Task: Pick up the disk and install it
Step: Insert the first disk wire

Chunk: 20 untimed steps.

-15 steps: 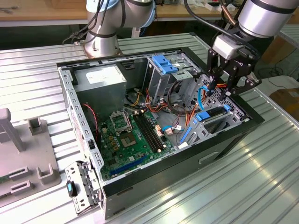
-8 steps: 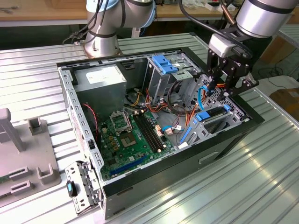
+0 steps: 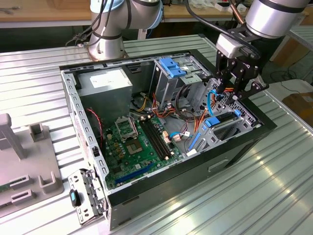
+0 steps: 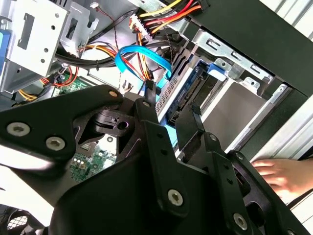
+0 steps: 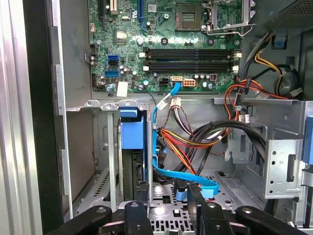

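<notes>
You find the motherboard (image 3: 139, 142) on the floor of the case (image 3: 161, 183), with the power-supply box (image 3: 105, 83) and the drive cage (image 3: 171, 78) side by side behind it. The disk (image 3: 222, 122) sits in the bay at the exterior view's right, under the gripper (image 3: 231, 95).

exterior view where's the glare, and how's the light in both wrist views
Exterior view: strong glare on the ribbed metal table at the exterior view's right. Second wrist view: the end effector is a dark mass beside a blown-out white patch. First wrist view: even light on the motherboard.
</notes>
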Available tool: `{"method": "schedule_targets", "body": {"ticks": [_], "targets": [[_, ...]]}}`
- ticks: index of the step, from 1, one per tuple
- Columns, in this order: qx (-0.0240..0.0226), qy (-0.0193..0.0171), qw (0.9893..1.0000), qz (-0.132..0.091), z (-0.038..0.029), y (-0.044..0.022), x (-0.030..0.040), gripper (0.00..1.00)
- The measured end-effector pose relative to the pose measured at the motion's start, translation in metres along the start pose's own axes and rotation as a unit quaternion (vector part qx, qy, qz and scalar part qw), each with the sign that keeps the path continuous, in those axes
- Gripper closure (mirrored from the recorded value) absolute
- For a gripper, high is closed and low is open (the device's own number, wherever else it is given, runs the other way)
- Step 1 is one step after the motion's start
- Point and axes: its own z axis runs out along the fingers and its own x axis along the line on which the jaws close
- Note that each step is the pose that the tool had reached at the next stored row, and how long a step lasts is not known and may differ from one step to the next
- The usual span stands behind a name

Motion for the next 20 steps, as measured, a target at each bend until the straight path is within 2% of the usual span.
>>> {"method": "schedule_targets", "body": {"ticks": [8,13,20], "targets": [[0.0,0.0,1.0,0.0,0.0,0.0,0.0,0.56],[0.0,0.0,1.0,0.0,0.0,0.0001,-0.0036,0.56],[0.0,-0.0003,1.0,0.0,0.0,0.0001,-0.0038,0.56]]}}
